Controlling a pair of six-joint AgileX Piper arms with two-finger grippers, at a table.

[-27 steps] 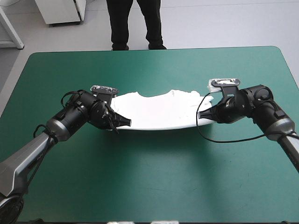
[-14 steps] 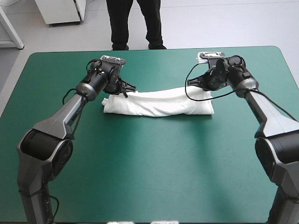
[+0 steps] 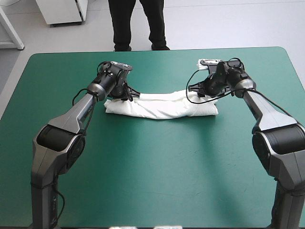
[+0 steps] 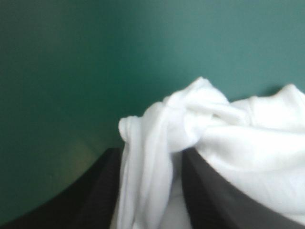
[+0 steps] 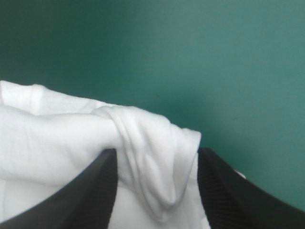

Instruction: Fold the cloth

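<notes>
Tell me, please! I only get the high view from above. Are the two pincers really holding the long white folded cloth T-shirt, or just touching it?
Observer: The left wrist view shows the left pincer half open around the white short-sleeved fabric T-shirt. A bunched fold lies loose between its black fingers.
Operator: And the other one?
Observer: The right wrist view shows the right pincer half open too, with a rolled edge of the shirt loose between its fingers.
Operator: Is the shirt smooth where the left one is?
Observer: No. The left wrist view shows it crumpled into several twisted folds there, with bare teal-green table cover beyond.
</notes>
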